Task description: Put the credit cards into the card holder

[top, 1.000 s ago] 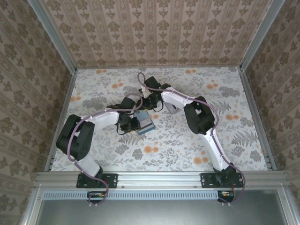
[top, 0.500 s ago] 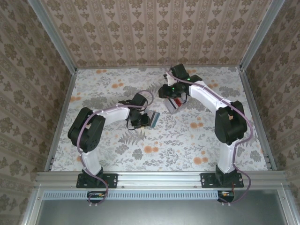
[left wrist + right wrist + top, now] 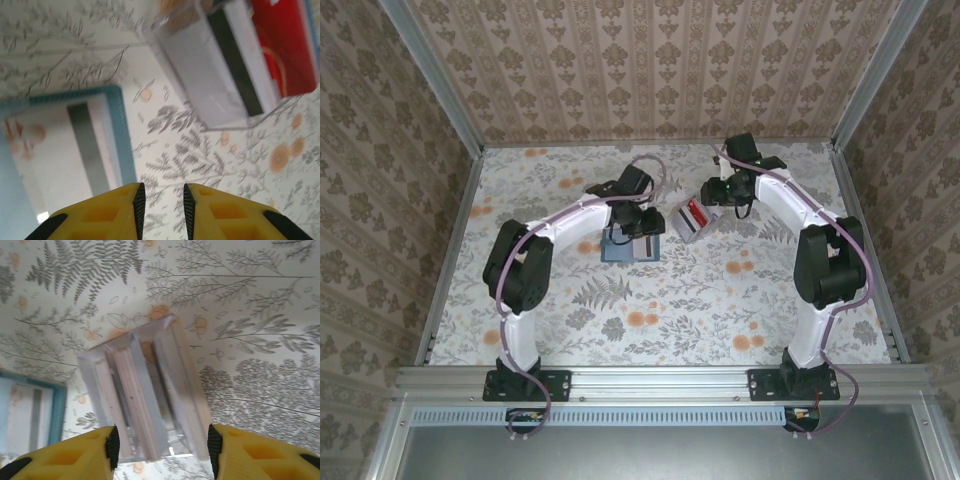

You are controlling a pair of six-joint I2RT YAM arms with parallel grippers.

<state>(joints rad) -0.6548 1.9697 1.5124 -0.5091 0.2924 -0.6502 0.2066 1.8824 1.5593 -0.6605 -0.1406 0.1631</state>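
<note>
The card holder (image 3: pixel 629 246) is a teal wallet lying open on the table. In the left wrist view the card holder (image 3: pixel 118 130) has a white credit card (image 3: pixel 55 160) with a grey stripe lying on it. More credit cards, one of them red (image 3: pixel 282 45), stand in a clear tray (image 3: pixel 691 218) to its right. My left gripper (image 3: pixel 638 222) hovers at the wallet's far edge; its jaws (image 3: pixel 161 202) stand slightly apart with nothing between them. Just right of the tray, my right gripper (image 3: pixel 718 193) is above it, open wide (image 3: pixel 162 450) and empty.
The clear tray (image 3: pixel 145 400) has upright slots with pale cards (image 3: pixel 132 405) in them. Flowered tablecloth (image 3: pixel 650 310) covers the table. Metal rails and patterned walls close in the left, right and back sides.
My right gripper pulled back from the wallet to the tray's right side and opened wider. My left arm swung back and right, with the wallet shifting slightly farther back.
</note>
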